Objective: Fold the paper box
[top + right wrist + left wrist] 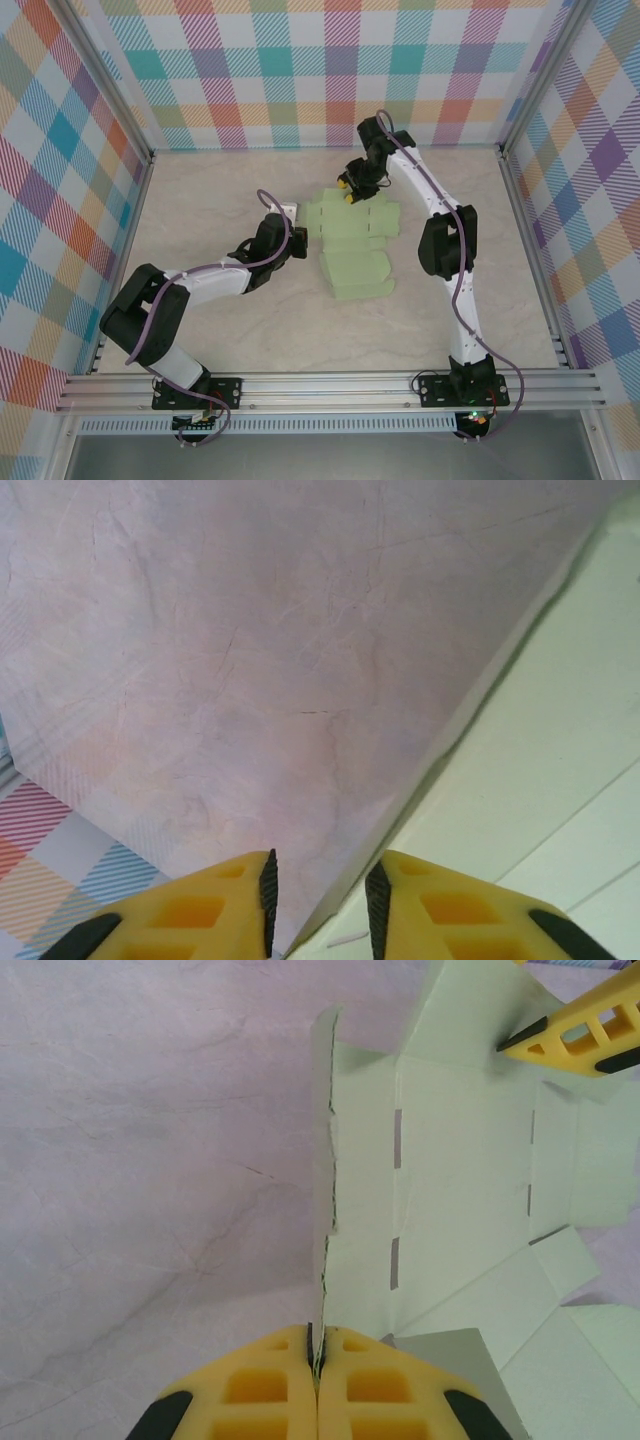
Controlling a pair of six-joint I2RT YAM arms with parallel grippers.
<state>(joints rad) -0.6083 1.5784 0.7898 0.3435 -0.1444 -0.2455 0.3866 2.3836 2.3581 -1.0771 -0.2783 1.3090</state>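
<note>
The paper box point(355, 250) is a pale green die-cut sheet lying mostly flat mid-table, with creases and flaps. My left gripper point(298, 224) is at its left edge. In the left wrist view the left gripper point(317, 1338) is shut on a side flap of the paper box point(460, 1160), and that flap stands upright. My right gripper point(348, 188) is at the sheet's far edge. In the right wrist view the right gripper point(318, 885) has its jaws apart, with the raised edge of the paper box point(540, 780) between them. One of its yellow fingers point(575, 1032) is above a far flap.
The pale marble-patterned table point(220, 200) is walled on three sides by plaid panels point(330, 70). Aluminium rails point(330, 385) run along the near edge by the arm bases. Bare table lies left and right of the sheet.
</note>
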